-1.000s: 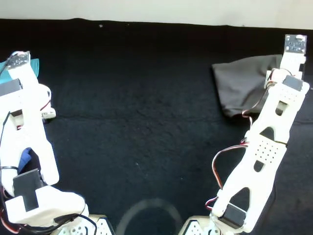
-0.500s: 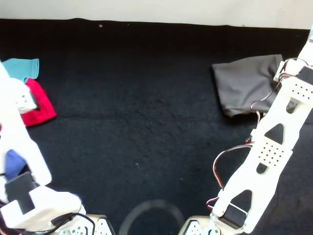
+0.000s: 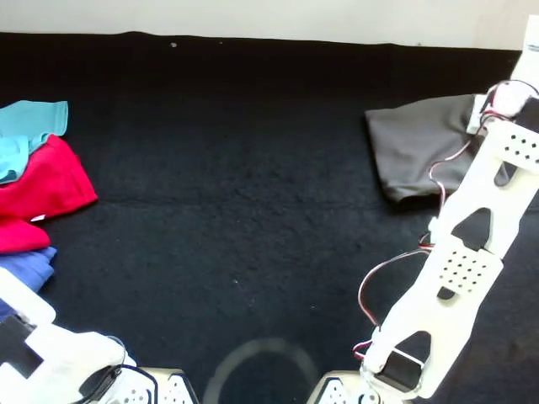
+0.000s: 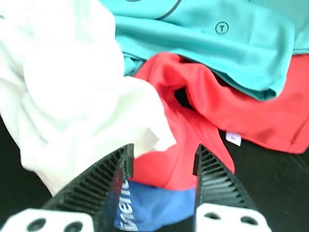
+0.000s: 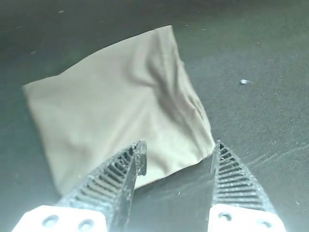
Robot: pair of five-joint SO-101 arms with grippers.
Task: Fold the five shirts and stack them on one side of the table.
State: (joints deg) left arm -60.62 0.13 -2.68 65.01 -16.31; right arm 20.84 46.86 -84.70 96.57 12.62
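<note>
My left gripper [image 4: 161, 169], open and empty, has drawn back toward 7 o'clock, uncovering the loose shirts [image 3: 42, 189] at 9. My right gripper [image 5: 176, 164], open too, hangs over the grey shirt [image 3: 417, 147] at 2, seemingly folded.

Matt black, felt-like cloth over the bench [image 3: 253, 210], faintly fuzzy. Smooth matt cloth, softly creased, in the grey shirt [image 5: 116, 106]. Fine knit with a slight sheen in the teal shirt [image 4: 217, 43]; soft matt cloth in the red shirt [image 4: 251, 116], blue shirt [image 4: 159, 208] and crumpled white shirt [image 4: 63, 96]. Ribbed matt black plastic on the left fingers [image 4: 104, 181] and right fingers [image 5: 120, 176]; smooth white plastic on the right arm [image 3: 421, 310].
</note>
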